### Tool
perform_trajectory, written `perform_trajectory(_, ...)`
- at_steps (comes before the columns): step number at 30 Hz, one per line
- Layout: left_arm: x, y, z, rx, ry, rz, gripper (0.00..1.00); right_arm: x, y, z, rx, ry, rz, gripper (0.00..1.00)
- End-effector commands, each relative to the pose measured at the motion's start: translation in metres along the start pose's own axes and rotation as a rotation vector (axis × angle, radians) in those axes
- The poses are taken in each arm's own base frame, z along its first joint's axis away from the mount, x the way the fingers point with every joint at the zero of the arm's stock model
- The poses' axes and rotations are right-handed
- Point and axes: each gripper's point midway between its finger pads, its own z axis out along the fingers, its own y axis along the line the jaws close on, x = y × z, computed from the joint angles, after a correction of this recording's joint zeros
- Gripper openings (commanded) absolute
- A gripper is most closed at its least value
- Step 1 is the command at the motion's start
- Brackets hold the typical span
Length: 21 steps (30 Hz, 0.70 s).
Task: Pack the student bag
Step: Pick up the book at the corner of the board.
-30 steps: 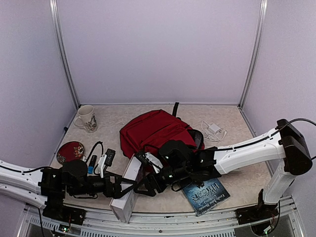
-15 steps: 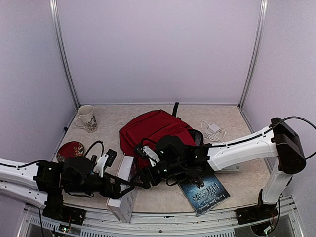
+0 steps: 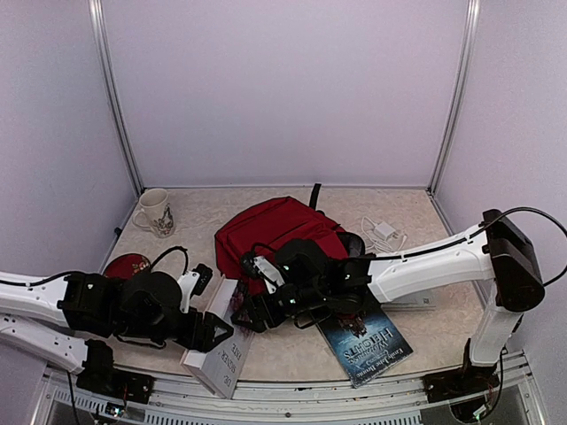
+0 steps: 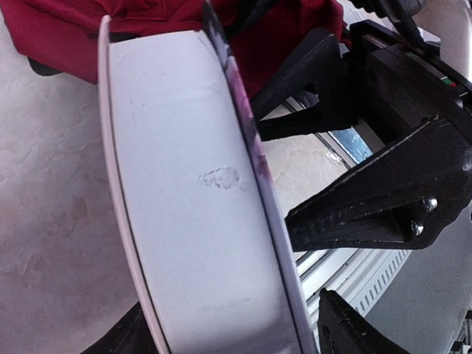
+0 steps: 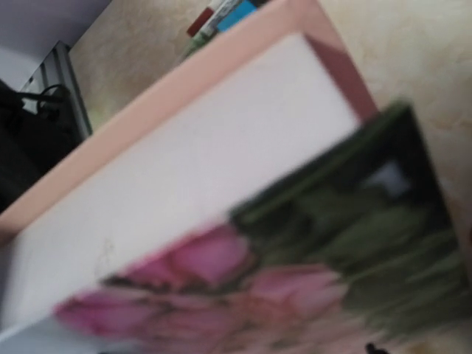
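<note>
So the student bag [image 3: 275,232] is lying slumped in the middle of the bench [image 3: 221,205], with a black strap poking out of its far side towards the back wall. The right arm lies across its near edge, so we can't see whether it's zipped open.

Just off the bag's near-left corner there's a thick white book [image 4: 184,192] with a pink tulip cover. It's up on edge and leaning, with one end pointing at the bag.

The left claw [image 3: 217,329] straddles the book from the side away from the bag, fingers [image 4: 346,328] either side of the page block. Honestly we can't tell if they're squeezing it or just sitting alongside.

The right claw [image 3: 244,313] comes in from the bag side and it's spread. In the left wrist view bare bench shows between its two fingers, and both tips look to be right up against the cover side of the book.

Near-right of the bag, a dark paperback [image 3: 365,341] with "Heights" on the front lies flat, partly under the right arm. Off the bag's far-right corner is a white charger [image 3: 383,232] with its cable.

A mug [image 3: 156,212] stands to the bag's far left. Left of the bag and nearer, a red round dish [image 3: 124,264] peeks out beside the left arm.

The right wrist view is just a blurry close-up of the tulip cover.
</note>
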Motion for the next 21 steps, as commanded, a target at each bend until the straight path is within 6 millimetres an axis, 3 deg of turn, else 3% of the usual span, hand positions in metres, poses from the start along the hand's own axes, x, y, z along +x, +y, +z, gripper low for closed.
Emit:
perform_trajectory(1,-0.004,0.009,-0.009,-0.054,-0.011,0.028,0.64,-0.014,-0.009,-0.009,0.064,-0.032,-0.008,0.73)
perform_trajectory(3,-0.008,0.008,-0.012,-0.039,-0.032,0.023,0.59,-0.014,-0.011,-0.014,0.075,-0.037,-0.008,0.73)
perform_trajectory(8,-0.010,0.014,-0.015,-0.004,-0.058,-0.014,0.34,-0.013,-0.020,-0.030,0.104,-0.051,0.009,0.74)
perform_trajectory(17,-0.035,0.000,-0.033,0.061,-0.146,0.006,0.18,-0.025,-0.019,-0.067,0.105,-0.113,-0.004,0.77)
perform_trajectory(21,-0.061,-0.026,-0.054,0.125,-0.224,0.090,0.14,-0.036,-0.011,-0.097,0.040,-0.169,-0.042,0.79)
